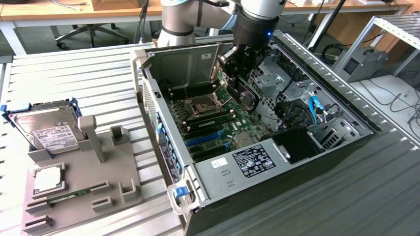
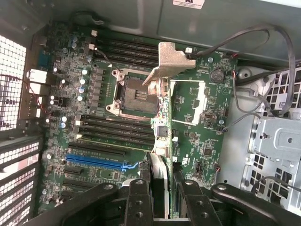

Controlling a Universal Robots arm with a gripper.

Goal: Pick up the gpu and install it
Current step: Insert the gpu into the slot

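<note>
Gripping the gpu (image 2: pixel 162 127) on edge between partly closed fingers of the gripper (image 2: pixel 162 190), inside the open computer case (image 1: pixel 217 182). Long axis roughly level across the fingers, silver bracket end out to the side, above the motherboard (image 2: pixel 197 127). Seemingly hovering unseated, beside the blue slot (image 2: pixel 96 161).

Looks like a robotics lab to me, not anyone's home setup. Top centre of the exterior view there's 1 industrial robot arm (image 1: pixel 259 19) reaching into a PC tower (image 1: pixel 295 196) with its side panel off, all sitting on a slatted aluminium bench (image 1: pixel 66 73). Lower left has a grey parts fixture (image 1: pixel 98 142) with a hard drive (image 1: pixel 49 130) propped in it. Along the top edge are wooden desks (image 1: pixel 39 10) and an office chair base (image 1: pixel 82 32), and at right there's a metal rack (image 1: pixel 394 29) and loose cables (image 1: pixel 400 101).
</note>
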